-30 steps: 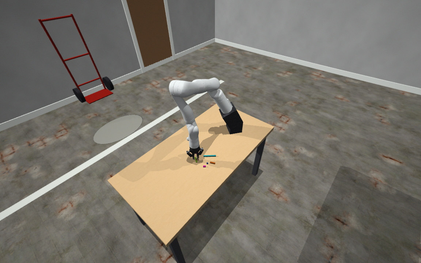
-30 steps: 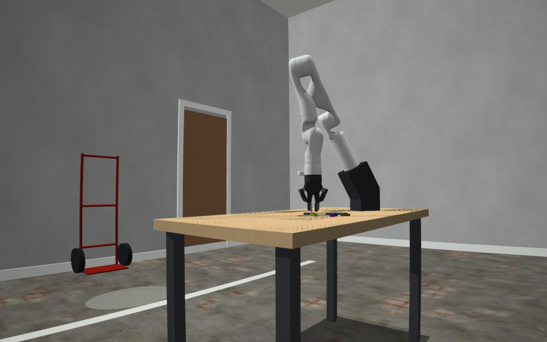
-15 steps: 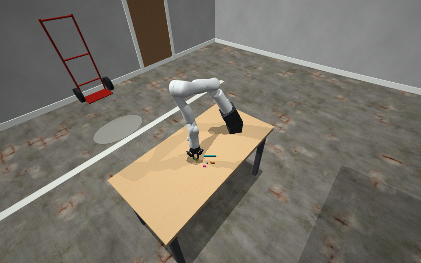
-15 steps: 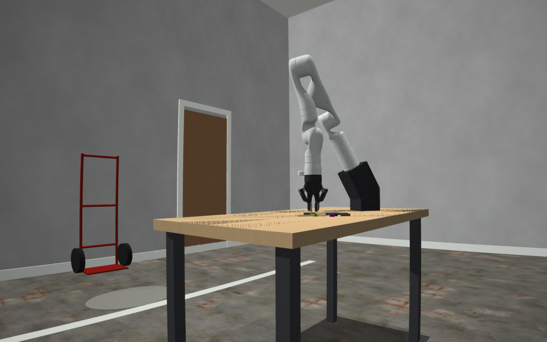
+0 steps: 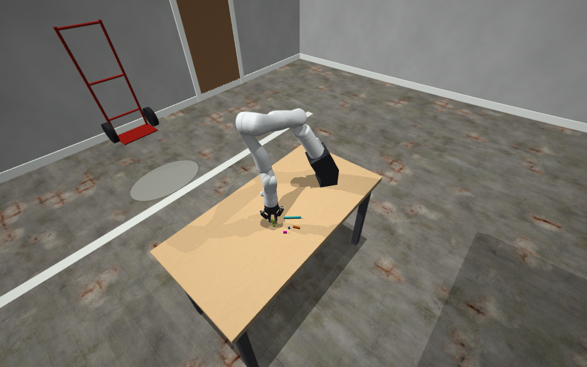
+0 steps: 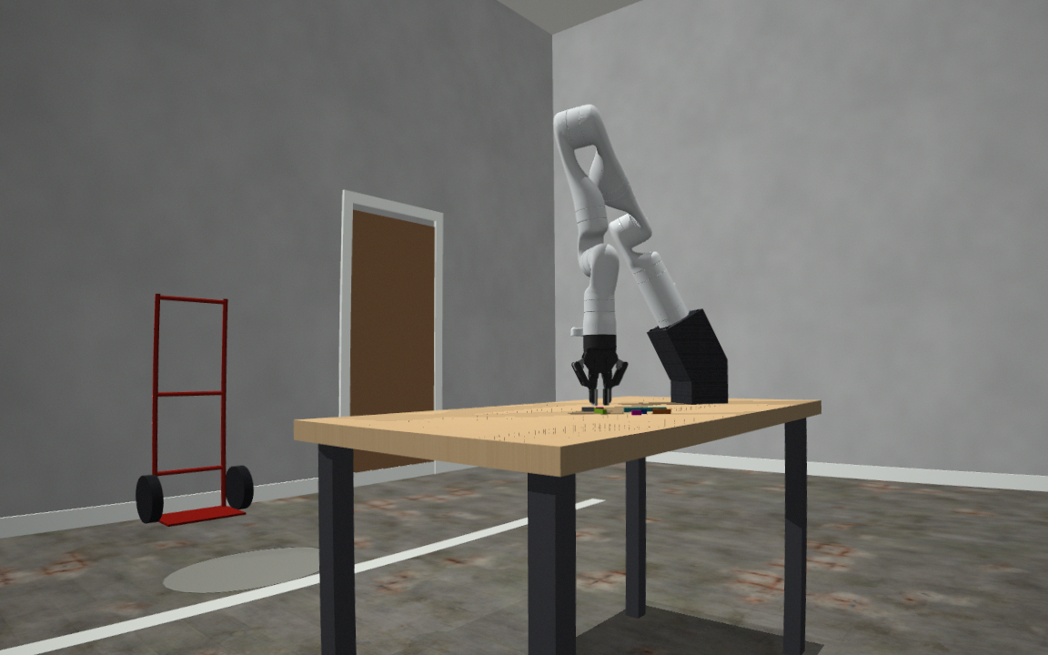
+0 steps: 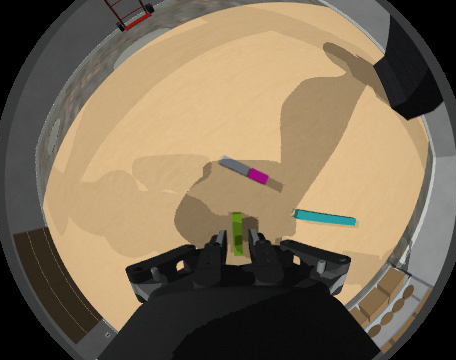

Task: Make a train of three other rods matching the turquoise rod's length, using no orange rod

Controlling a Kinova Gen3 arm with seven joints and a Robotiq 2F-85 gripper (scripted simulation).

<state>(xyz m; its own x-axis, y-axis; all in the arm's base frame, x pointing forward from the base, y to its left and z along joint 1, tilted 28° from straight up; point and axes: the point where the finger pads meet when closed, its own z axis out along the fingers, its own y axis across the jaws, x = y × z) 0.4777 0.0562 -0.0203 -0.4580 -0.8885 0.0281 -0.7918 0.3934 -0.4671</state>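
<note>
My gripper point(image 5: 272, 220) point(image 6: 599, 402) point(image 7: 237, 238) is partly open and points down, its fingers either side of the lime rod point(image 5: 273, 224) point(image 6: 600, 411) with gaps beside it. The lime rod lies on the table, turned across the line of the grey rod point(image 7: 234, 165) and a magenta rod point(image 7: 258, 176). Those two lie end to end in the wrist view, with no visible gap; the gripper hides them in the top view. The turquoise rod point(image 5: 292, 217) point(image 7: 325, 218) lies apart. A second magenta rod point(image 5: 284, 231) point(image 6: 636, 412), the blue rod point(image 5: 289, 227) and the orange rod point(image 5: 296, 227) are outside the wrist view.
The wooden table point(image 5: 241, 283) point(image 6: 430, 436) point(image 7: 153, 120) carries the rods and the arm's black base point(image 5: 325, 171) point(image 6: 690, 358) point(image 7: 408, 75). The loose magenta, blue and orange rods lie close to one another, to the right of the gripper in the top view.
</note>
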